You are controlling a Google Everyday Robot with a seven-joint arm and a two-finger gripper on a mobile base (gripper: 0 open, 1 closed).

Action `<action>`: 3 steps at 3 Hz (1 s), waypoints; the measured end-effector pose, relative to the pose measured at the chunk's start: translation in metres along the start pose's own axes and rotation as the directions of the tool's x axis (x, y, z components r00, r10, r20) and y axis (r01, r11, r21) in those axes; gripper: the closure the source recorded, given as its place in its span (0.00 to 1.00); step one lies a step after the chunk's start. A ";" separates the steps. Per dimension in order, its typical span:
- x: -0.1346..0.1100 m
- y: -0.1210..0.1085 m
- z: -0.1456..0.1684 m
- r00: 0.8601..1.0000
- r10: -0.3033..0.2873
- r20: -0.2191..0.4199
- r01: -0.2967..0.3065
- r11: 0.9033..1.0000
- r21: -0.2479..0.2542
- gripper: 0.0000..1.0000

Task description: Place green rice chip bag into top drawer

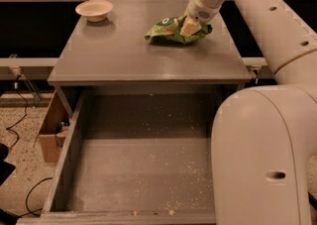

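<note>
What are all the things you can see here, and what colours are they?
green rice chip bag: one, bright green, on the cabinet top, back right
bowl: one, cream, on the cabinet top, back left
cabinet: one, grey, centre
top drawer: one, grey, pulled open, crumbs on its floor
cardboard box: one, brown, on the floor left of the drawer
robot body: one, white, lower right
arm: one, white, reaching in from the right
gripper: one, tan, on the bag's right end
</note>
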State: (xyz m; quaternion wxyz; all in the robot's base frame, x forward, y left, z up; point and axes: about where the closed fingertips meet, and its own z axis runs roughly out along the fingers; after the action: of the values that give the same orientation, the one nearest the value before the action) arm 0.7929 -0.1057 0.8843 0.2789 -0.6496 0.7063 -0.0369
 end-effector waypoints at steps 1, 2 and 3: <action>0.001 0.000 -0.057 1.000 -0.002 0.004 0.001 0.998 0.062 1.00; -0.014 0.038 -0.158 0.997 0.006 0.075 -0.018 0.985 0.170 1.00; -0.043 0.086 -0.227 0.985 -0.002 0.174 -0.042 0.968 0.248 1.00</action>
State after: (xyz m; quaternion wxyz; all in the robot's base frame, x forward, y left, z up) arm 0.6151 -0.1227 1.0542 0.4194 -0.6027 0.6756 -0.0663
